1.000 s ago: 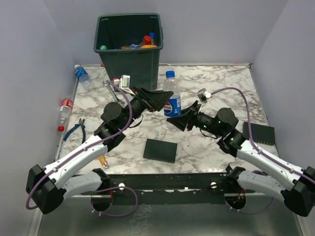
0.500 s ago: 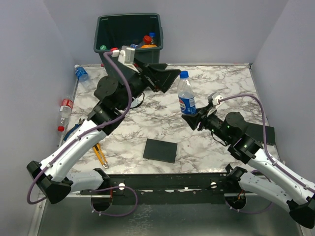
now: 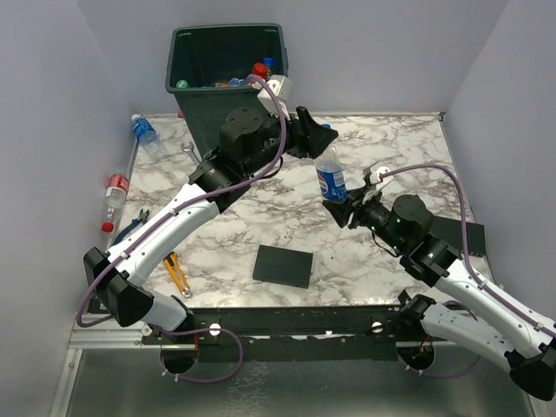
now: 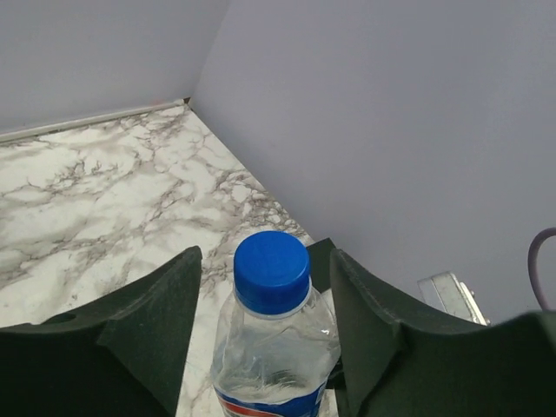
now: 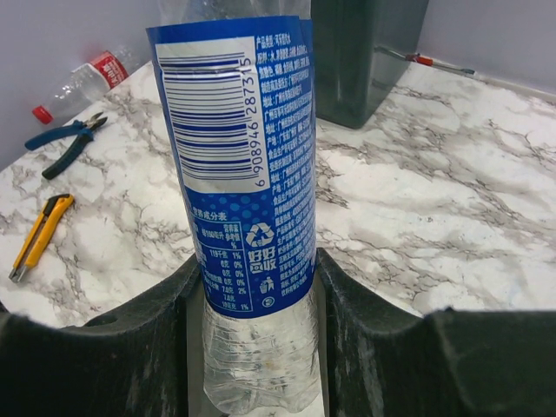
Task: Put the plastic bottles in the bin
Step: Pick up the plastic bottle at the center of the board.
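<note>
- Right gripper [image 5: 258, 261]: both fingers pressed on the clear lower body of the Pepsi bottle [image 3: 330, 181], below its blue label; a firm hold.
- Bottle stands about upright, lifted off the marble table [image 3: 391, 143], right of centre, well short of the bin [image 3: 228, 28].
- Left gripper [image 4: 265, 261]: jaws straddle the bottle's blue cap from the side, a visible gap on each side; parted, not gripping.
- Right arm: reaches from its base at near right, forearm low, wrist pointing toward centre.
- Left arm: stretched long from near left, wrist high in front of the bin, pointing right and about level at the cap.
- Bin at far left of centre, open top, several bottles [image 3: 259, 69] already inside.
- Left edge: blue-label bottle [image 3: 144, 130], red-label bottle [image 3: 113, 195], pliers [image 3: 130, 228], yellow utility knife [image 3: 178, 274].
- Black square plate [image 3: 284, 266] near front centre; a second black plate [image 3: 459, 233] by the right forearm.
- Bare marble between held bottle and far wall; walls close on left, right and back.
</note>
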You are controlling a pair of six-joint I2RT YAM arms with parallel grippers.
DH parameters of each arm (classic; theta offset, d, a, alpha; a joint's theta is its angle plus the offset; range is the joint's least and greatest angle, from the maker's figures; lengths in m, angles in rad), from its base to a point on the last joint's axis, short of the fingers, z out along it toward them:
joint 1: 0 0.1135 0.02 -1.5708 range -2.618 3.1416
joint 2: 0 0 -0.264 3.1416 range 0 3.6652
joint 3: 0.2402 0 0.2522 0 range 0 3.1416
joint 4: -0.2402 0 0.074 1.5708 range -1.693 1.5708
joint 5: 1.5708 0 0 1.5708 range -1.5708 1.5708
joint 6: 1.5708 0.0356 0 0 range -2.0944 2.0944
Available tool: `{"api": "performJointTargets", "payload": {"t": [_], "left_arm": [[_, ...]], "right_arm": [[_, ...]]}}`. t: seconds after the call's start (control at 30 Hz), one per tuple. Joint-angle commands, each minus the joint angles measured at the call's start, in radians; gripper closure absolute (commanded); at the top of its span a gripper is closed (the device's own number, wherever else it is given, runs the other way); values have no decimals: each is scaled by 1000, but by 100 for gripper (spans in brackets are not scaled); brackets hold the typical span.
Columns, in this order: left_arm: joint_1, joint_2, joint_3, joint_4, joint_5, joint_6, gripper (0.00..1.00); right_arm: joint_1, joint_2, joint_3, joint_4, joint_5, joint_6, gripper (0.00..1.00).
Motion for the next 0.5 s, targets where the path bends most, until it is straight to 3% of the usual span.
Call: {"api": "performJointTargets", "payload": {"t": [0.0, 0.1, 0.2, 0.3, 0.47], "left_arm": [[-9, 21, 61, -11, 45, 27, 45], [-12, 28, 57, -11, 54, 29, 62], [-13, 29, 48, -11, 57, 29, 68], [-15, 29, 39, -13, 62, 29, 65], [-21, 35, 38, -23, 68, 30, 46]], "right_arm": [[9, 1, 34, -11, 23, -12, 84], [10, 0, 34, -14, 23, -10, 85], [10, 0, 35, -14, 20, -8, 85], [12, 3, 34, -14, 19, -7, 85], [13, 8, 37, -14, 14, -7, 85]]}}
